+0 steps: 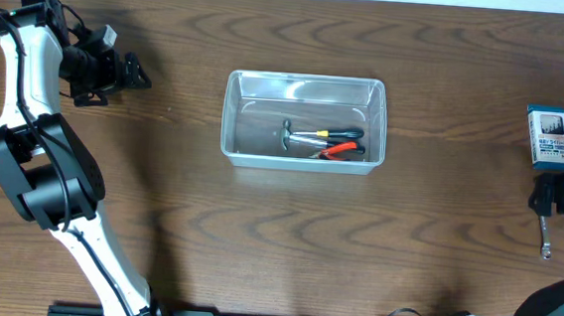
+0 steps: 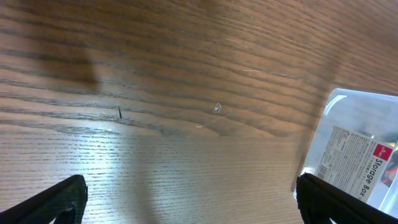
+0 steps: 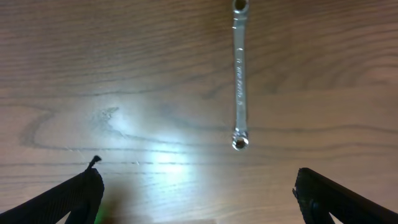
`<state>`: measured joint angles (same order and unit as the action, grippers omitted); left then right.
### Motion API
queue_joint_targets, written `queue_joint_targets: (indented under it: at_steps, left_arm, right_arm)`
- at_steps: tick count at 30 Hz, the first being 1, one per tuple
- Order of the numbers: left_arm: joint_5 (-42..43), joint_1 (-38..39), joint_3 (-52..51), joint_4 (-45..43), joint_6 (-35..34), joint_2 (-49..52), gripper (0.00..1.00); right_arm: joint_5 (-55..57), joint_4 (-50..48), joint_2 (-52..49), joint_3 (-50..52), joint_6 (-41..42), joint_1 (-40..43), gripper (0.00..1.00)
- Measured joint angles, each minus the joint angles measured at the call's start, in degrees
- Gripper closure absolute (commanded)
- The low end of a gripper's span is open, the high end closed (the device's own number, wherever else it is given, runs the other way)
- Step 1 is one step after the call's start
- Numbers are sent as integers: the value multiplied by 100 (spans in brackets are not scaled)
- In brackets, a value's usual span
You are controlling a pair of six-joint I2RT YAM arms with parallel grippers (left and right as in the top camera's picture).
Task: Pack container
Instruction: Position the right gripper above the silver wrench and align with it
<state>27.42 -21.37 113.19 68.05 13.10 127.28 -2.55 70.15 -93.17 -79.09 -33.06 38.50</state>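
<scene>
Left hand (image 2: pixel 193 208) spread wide, empty; container (image 2: pixel 357 155) ahead, off to one side. Right hand (image 3: pixel 199 199) spread wide, empty; wrench (image 3: pixel 239 74) on worktop (image 3: pixel 124 93) ahead.

**A:** Anything legible here?

**B:** One thing for certain. The white label (image 2: pixel 351 163) on the clear container (image 2: pixel 348 106) reads "Storage Box" in dark letters, running aslant in the left wrist view. The finer lines of print beside it are blurred, and a red patch at its corner carries a mark too small to read.

**A:** The blue-and-white box (image 1: pixel 548 137)?

**B:** Printed lines on its face, none readable from overhead.

**A:** The wrench (image 3: pixel 239 74)?

**B:** A stamped marking along its shank, too faint to make out.
</scene>
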Motion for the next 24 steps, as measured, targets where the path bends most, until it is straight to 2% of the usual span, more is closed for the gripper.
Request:
queue_joint_targets:
  at_steps: [16,24]
  left_arm:
    - [0,0,0,0,0,0,2]
    - [0,0,0,0,0,0,2]
  right_arm:
    - [-306,-138,-804,4,-411,39,1]
    - [-518,-280,-857,7,-608,39,1]
